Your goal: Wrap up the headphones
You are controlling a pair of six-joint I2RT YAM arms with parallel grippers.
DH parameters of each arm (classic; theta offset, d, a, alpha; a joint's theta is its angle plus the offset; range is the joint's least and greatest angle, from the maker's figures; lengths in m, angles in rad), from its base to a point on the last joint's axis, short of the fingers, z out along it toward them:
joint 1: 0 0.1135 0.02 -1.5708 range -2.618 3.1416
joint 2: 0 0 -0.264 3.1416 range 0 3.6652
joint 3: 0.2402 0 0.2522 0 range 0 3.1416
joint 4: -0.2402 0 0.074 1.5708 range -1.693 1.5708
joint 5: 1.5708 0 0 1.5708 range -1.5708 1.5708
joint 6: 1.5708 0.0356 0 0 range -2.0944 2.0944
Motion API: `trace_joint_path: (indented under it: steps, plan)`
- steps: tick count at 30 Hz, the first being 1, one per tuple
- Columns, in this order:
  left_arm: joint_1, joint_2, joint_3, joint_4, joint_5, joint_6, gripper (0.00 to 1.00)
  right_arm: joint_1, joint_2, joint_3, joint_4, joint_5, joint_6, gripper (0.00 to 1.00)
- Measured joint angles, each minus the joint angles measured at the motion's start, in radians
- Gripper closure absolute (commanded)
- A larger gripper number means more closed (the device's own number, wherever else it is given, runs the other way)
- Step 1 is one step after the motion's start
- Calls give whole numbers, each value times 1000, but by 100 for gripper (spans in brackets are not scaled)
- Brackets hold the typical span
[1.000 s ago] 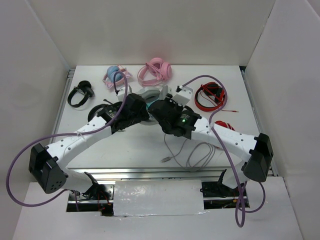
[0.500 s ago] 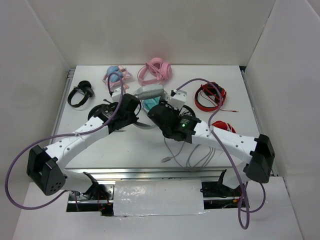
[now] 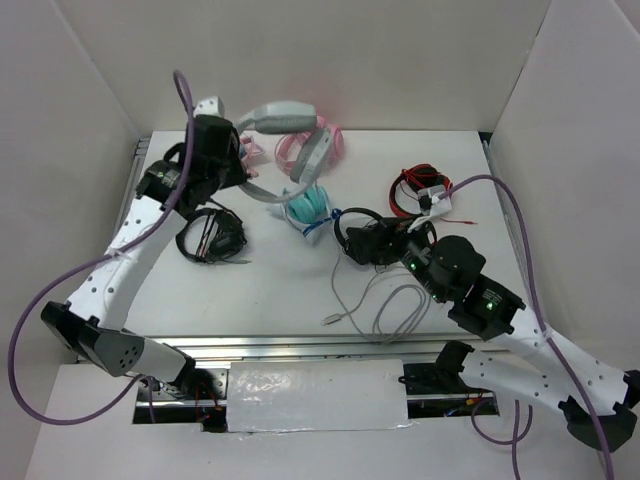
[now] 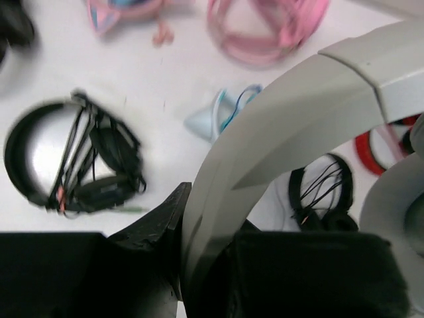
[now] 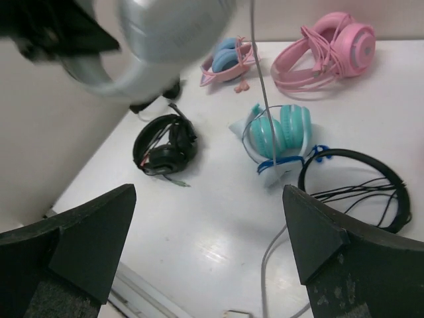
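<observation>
- Holding the headphones (image 3: pixel 283 113) by the padded band, the left gripper (image 3: pixel 222 150) is raised over the far left part of the table (image 3: pixel 280 290).
- In the left wrist view the grey band (image 4: pixel 298 99) passes between the two fingers, which are closed on it.
- The headphones hang in the air above the far side of the table, over a pink pair (image 3: pixel 335 140); one ear cup points down toward the table.
- The thin cable (image 5: pixel 262 86) drops from the lifted headphones past a teal pair (image 5: pixel 281 136). In the top view, loose loops of it lie on the table near the front edge.
- The right gripper (image 5: pixel 209 199) is raised, to the right of the table's middle, and points toward the far left. Its fingers stand wide apart and hold nothing.
- In the top view this gripper is over a black pair with a thin round band (image 5: pixel 351 179), just beside the teal pair.
- Another black pair (image 3: pixel 212 237) lies on the left side, under the left arm.
- A red pair (image 3: pixel 415 190) lies on the right side, behind the right gripper.
</observation>
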Motion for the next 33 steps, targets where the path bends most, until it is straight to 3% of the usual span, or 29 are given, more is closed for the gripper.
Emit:
trace_joint_path:
  steps: [4,9,15,23,25,28,29,30,33]
  plan:
    - [29,2,203,-25,36,79,100,-87,-17,-60,40,-91,-88,0]
    - [83,7,420,-63,110,154,100,-202,103,-157,139,-256,-149,0]
    - [110,3,531,-74,216,192,100,-289,370,-237,318,-457,-163,0]
    - [130,7,643,-133,313,217,100,-245,655,-251,505,-581,-128,0]
    - [140,1,658,-133,321,220,100,-230,695,-249,518,-583,-124,11]
    - [153,-19,656,-134,331,228,100,-222,742,-249,540,-600,-122,66]
    - [157,-29,649,-130,333,233,100,-223,753,-248,540,-608,-114,93]
    - [160,-41,636,-127,335,235,100,-224,760,-248,537,-611,-111,100]
    - [169,-87,565,-103,341,237,100,-244,752,-245,509,-604,-79,100]
